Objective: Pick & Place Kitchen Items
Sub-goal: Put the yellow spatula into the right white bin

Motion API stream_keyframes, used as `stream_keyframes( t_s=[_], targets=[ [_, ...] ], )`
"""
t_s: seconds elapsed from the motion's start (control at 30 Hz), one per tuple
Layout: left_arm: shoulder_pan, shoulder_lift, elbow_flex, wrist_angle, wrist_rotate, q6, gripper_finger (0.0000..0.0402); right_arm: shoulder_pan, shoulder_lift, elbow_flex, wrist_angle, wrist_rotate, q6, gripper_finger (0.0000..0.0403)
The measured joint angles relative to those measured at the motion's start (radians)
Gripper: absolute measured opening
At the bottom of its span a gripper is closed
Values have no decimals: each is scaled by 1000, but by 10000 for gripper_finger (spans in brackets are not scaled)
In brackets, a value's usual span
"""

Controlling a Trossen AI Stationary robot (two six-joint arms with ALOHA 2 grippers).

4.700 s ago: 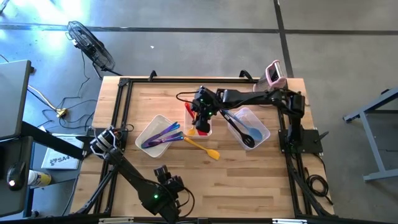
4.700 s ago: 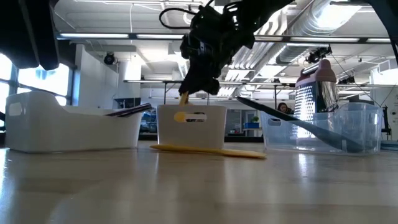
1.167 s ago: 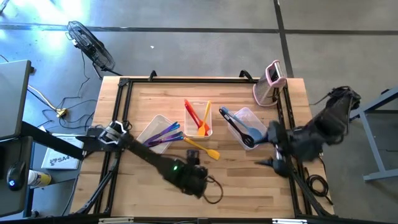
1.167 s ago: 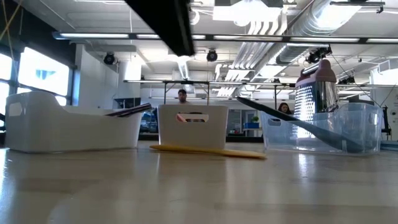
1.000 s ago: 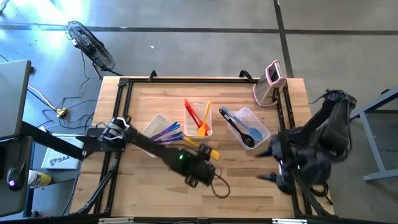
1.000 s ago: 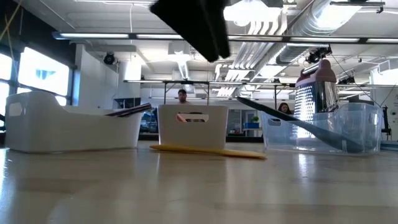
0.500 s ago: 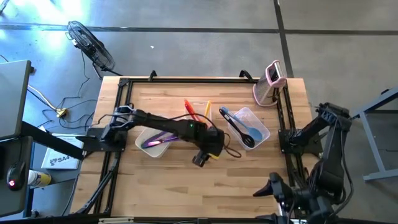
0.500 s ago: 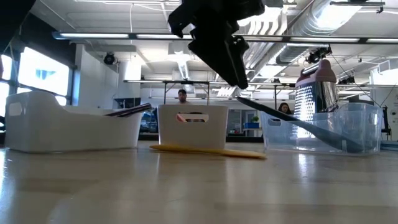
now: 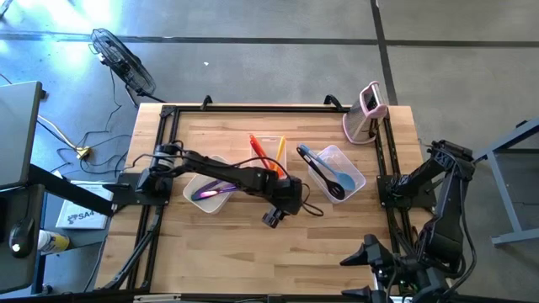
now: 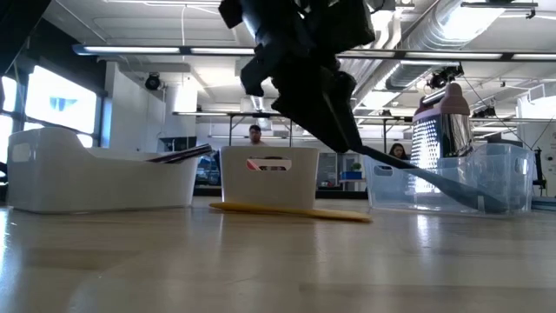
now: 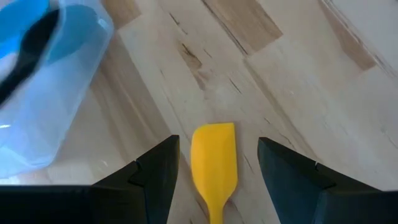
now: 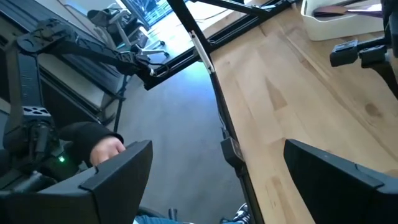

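On the wooden table [image 9: 210, 252], center frame, we see the left gripper [image 11: 214, 163] parted, empty, straddling the yellow spatula [image 11: 213, 165]; lower right, the right gripper [image 9: 364, 252] gapes wide, holding nothing.

Bare wood surrounds the yellow spatula [image 11: 213, 167]; the clear tub [image 11: 43, 93] stands near it.

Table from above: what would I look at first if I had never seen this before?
Probably the long dark left arm stretched across the wooden table, its open left gripper hanging right over a yellow spatula lying flat on the wood. After that, the bright utensils in three tubs behind it. The right gripper waits open, off the table's near right corner.
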Motion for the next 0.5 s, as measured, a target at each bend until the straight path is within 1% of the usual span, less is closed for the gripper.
stream_keyframes(
  t_s=[0.1, 0.17, 0.27, 0.33, 0.4, 0.5],
  targets=[
    [4, 14, -4, -36, 0, -15, 209, 0, 0, 0, 0, 0, 22, 356],
    [11, 35, -2, -21, 7, -21, 209, 0, 0, 0, 0, 0, 24, 356],
    [25, 52, -3, -51, 12, -44, 209, 0, 0, 0, -1, 0, 23, 356],
    [31, 72, 5, -21, 32, -48, 209, 0, 0, 0, -3, 0, 18, 356],
    [37, 73, 2, -45, 39, -54, 209, -4, 0, 0, -7, 0, 17, 356],
    [44, 84, 7, -23, 59, -61, 209, -7, 0, 0, -9, -1, 17, 356]
  ],
)
